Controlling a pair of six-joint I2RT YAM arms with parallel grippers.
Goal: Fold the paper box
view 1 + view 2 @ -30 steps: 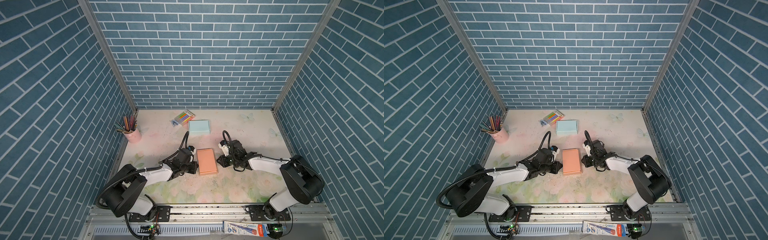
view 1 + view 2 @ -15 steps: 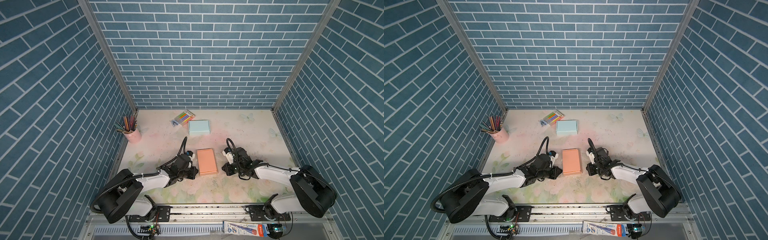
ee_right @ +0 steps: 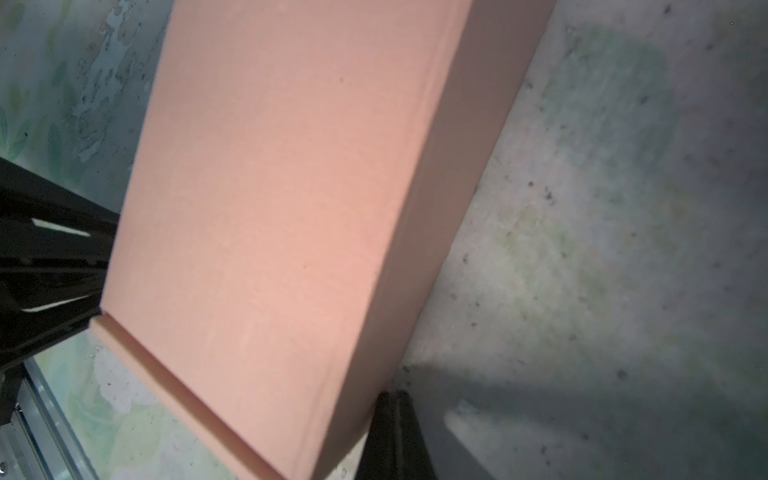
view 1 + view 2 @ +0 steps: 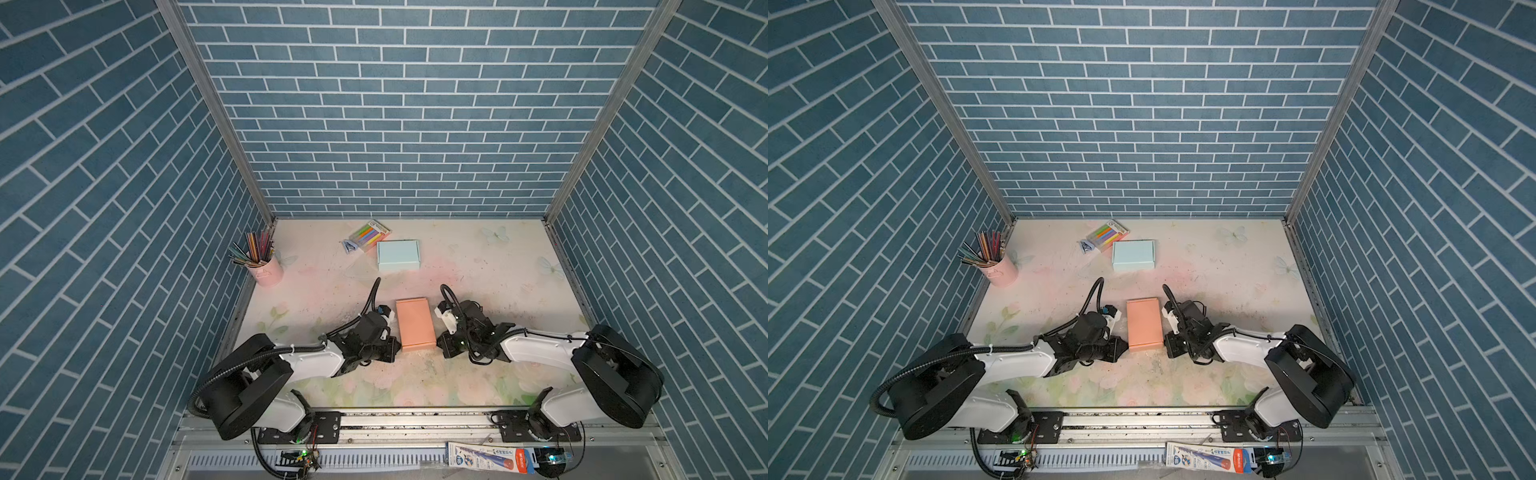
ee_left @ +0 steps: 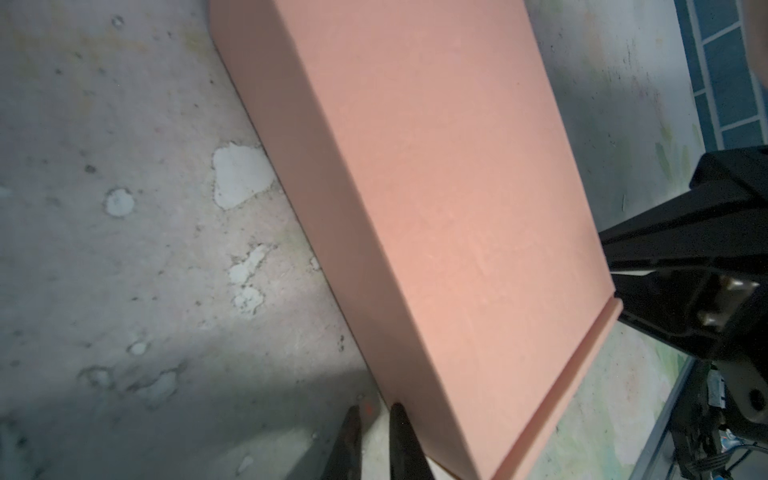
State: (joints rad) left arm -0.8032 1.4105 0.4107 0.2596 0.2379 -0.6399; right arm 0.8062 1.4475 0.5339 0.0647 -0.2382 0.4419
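Paper box [image 4: 414, 324] lies lengthwise toward the back wall [image 4: 399, 124]; left tool [image 5: 374, 409] barely parted, right tool [image 3: 392, 395] closed.

Lab booth: brick-print walls [image 4: 399, 124], mounting rail [image 4: 415, 428]

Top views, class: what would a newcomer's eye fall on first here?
The closed salmon paper box lies mid-table, with the left gripper and right gripper low at either side of its near end. Behind it sit a pale blue box, a marker pack and a pink cup of pencils at the far left.
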